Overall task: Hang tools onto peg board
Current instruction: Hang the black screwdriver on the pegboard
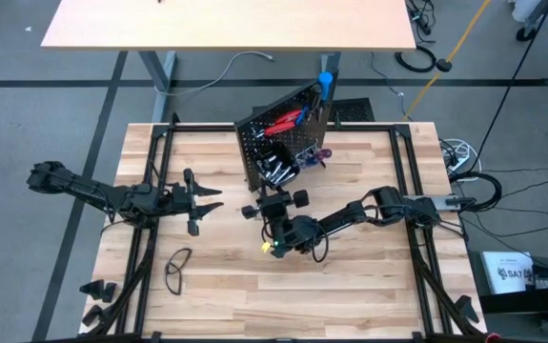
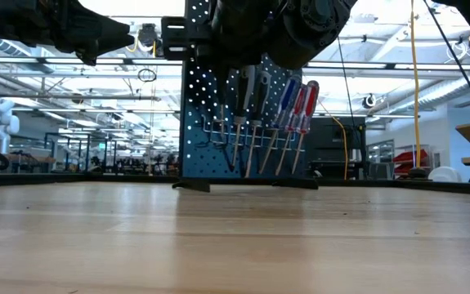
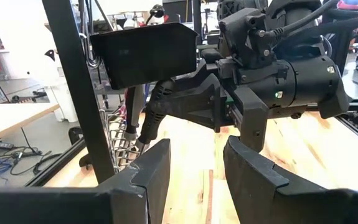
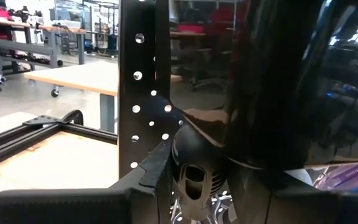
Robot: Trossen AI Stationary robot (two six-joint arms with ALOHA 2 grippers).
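The black peg board [image 1: 283,143] stands upright at the table's far middle, with red and blue screwdrivers [image 2: 296,102] hanging in its metal rack and a black bin [image 3: 144,53] on it. My right gripper [image 1: 274,202] is just in front of the board, near the bin, shut on a black-handled screwdriver [image 3: 154,112]. My left gripper [image 1: 207,198] waits open over the table's left part, pointing at the board; nothing is between its fingers [image 3: 160,168]. My right gripper pinches the black screwdriver's ribbed handle [image 4: 194,177] between its two fingers. The fingers lie level, coming from the table's near side toward the board, across the tool. The tool hangs tilted with its metal tip [image 3: 139,145] down, clear of the table, close to the board's rack.
A loop of thin black cord [image 1: 176,267] lies on the table's near left, with small black pieces [image 1: 97,291] at the left edge. A black frame rail [image 1: 159,152] runs around the tabletop. Bare wood lies in front of the board.
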